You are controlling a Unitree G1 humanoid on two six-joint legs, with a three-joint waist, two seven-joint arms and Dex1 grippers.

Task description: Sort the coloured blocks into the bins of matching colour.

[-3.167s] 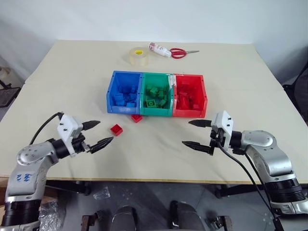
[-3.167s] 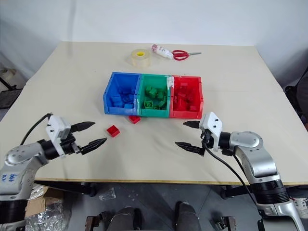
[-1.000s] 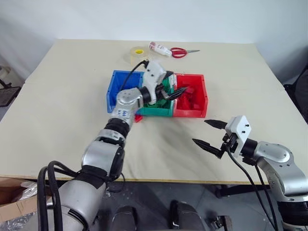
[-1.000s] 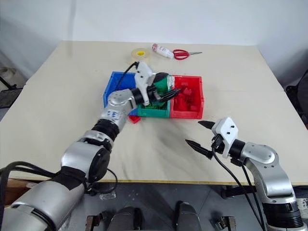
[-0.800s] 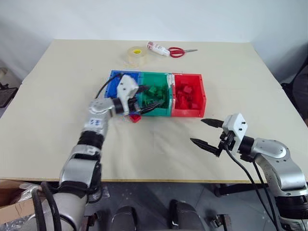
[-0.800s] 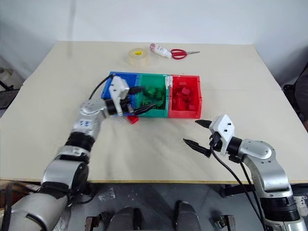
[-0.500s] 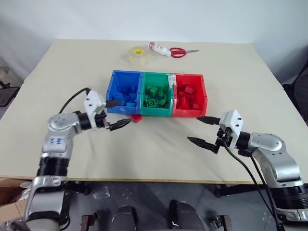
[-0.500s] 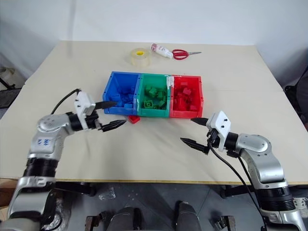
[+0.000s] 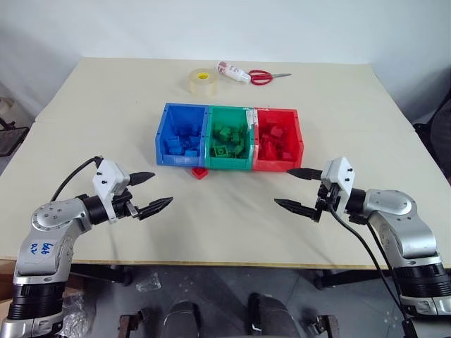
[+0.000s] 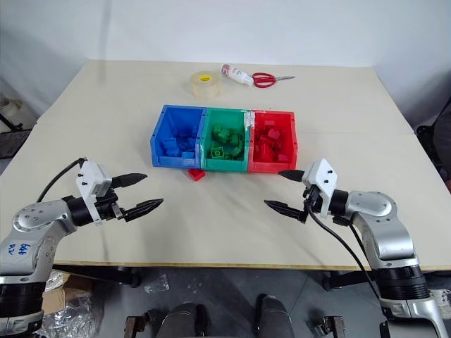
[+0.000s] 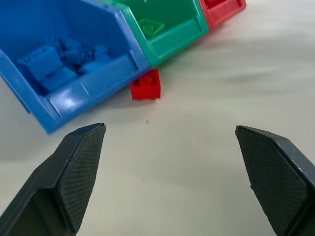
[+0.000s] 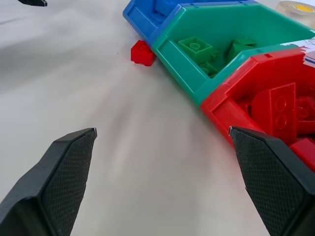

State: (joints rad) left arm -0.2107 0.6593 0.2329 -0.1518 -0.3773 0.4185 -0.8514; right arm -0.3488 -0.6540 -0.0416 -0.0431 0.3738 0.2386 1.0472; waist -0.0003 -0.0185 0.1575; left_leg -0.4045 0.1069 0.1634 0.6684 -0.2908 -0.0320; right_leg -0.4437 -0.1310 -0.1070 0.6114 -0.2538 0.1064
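Right gripper (image 12: 160, 182): black fingers spread wide, nothing between them, bare table (image 12: 123, 162) below. Beyond: joined bins, blue bin (image 12: 147, 17), green bin (image 12: 182, 64) holding green blocks (image 12: 195, 47), red bin (image 12: 231, 105) holding red blocks (image 12: 275, 105). One red block (image 12: 142, 52) lies on the table, touching the bin fronts near the blue–green joint.

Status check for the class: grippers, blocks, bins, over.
Left gripper open, empty. Right gripper open, empty. One red block on table against the bins' front. Nothing in the way.

Bright even light, soft shadows, sharp focus
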